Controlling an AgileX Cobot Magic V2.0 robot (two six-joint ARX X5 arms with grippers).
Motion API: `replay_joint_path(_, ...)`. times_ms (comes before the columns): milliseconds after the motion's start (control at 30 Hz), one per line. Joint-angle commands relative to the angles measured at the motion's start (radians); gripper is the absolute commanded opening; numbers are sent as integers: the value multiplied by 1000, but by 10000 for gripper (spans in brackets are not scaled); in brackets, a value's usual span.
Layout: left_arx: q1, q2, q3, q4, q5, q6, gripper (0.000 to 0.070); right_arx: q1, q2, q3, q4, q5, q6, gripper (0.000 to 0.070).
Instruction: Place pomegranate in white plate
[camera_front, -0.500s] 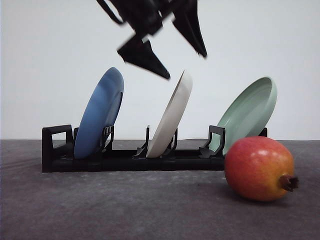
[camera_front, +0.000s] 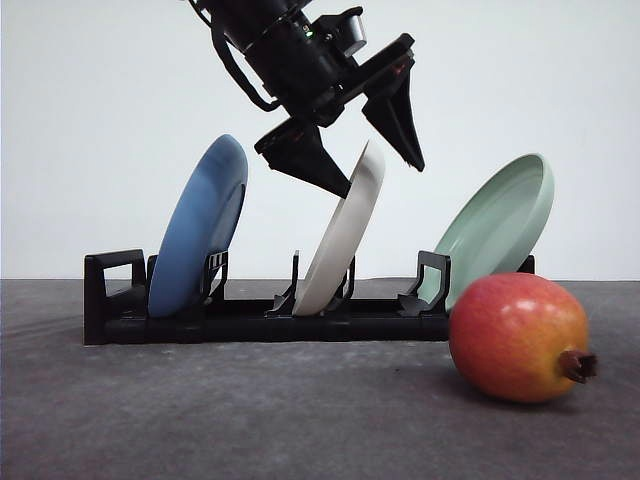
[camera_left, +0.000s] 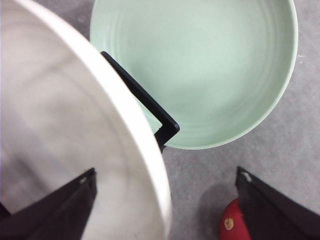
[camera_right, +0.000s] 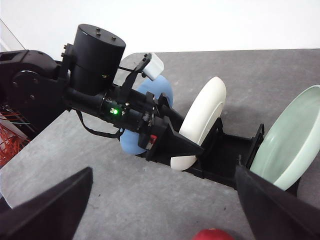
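The pomegranate (camera_front: 518, 337) lies on the dark table at the front right, crown tip pointing right, and shows as a red edge in the left wrist view (camera_left: 232, 226) and the right wrist view (camera_right: 212, 234). The white plate (camera_front: 345, 232) stands on edge in the middle slot of the rack. My left gripper (camera_front: 382, 178) hangs open over it, one finger on each side of the plate's top rim (camera_left: 150, 150). My right gripper (camera_right: 164, 172) is open with nothing between its fingers, high above the table on the pomegranate's side of the rack.
A black dish rack (camera_front: 250, 325) crosses the table and also holds a blue plate (camera_front: 200, 225) on the left and a pale green plate (camera_front: 495, 225) on the right, just behind the pomegranate. The left arm (camera_right: 95, 95) reaches over the rack.
My left gripper has come down toward the white plate; its fingers now straddle the top rim. The pomegranate and plates have not moved.
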Motion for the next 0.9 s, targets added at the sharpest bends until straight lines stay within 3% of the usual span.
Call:
replay_joint_path(0,-11,25,24,10,1,6,399,0,5,19,7,-3,7,580)
replay_joint_path(33,-11,25,24,11,0,6,350,0,5,19,7,-3,7,580)
replay_joint_path(167,-11,25,24,10,1,5,45,0,5,19,7,-3,7,580)
replay_joint_path(200,-11,25,24,10,1,4,0,0,5,19,7,-3,7,580)
replay_joint_path(533,-11,9,29,-3,2,-52,0,0,5,19,6,-3,8,581)
replay_joint_path(867,-55,-165,29,-31,2,-74,0,1,5,19,6,-3,8,581)
